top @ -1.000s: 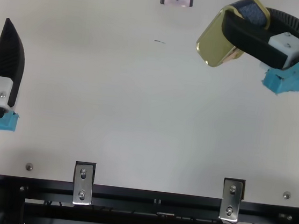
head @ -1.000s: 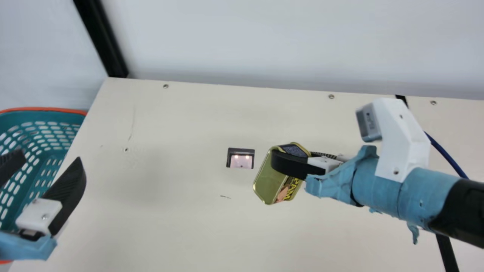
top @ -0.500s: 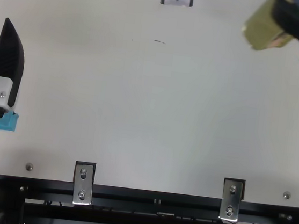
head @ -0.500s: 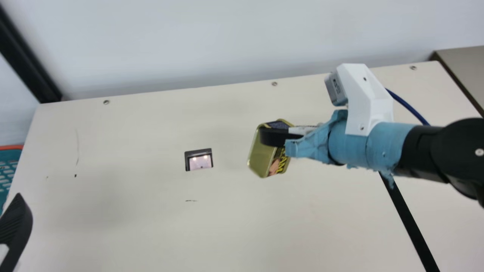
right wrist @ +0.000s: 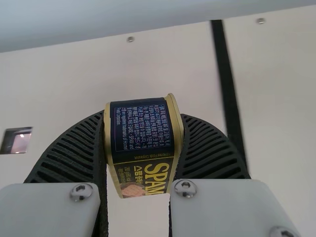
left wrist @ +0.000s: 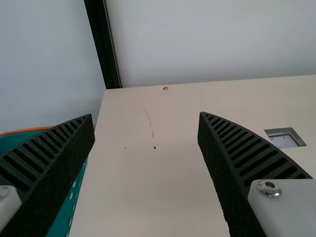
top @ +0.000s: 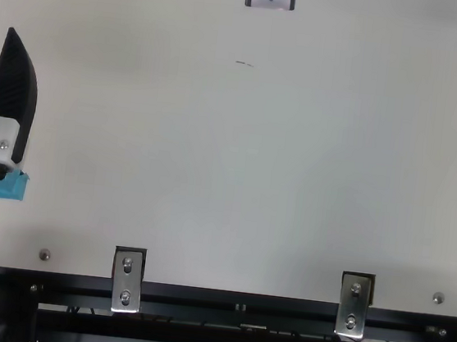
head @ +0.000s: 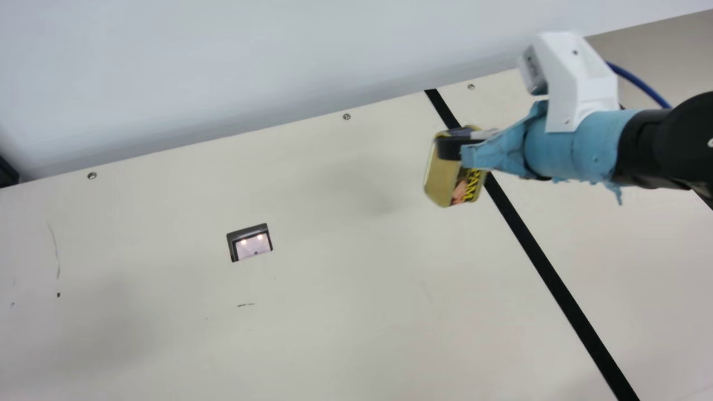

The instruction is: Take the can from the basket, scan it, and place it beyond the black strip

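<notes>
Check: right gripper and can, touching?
Touching. The right wrist view shows the can clamped between the right gripper's ribbed fingers, both pressed against its sides.

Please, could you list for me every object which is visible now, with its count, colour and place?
can: one, gold and dark blue, held above table
scanner window: one, dark-framed, set into table
black strip: one, black, across table
basket: one, teal with orange rim, beside table
table: one, cream, below can
large brackets: two, silver, table's near edge
post: one, black, behind table
cable: one, blue, by right arm
right end effector: one, black fingers, gripping can
left end effector: one, black fingers, basket side
</notes>
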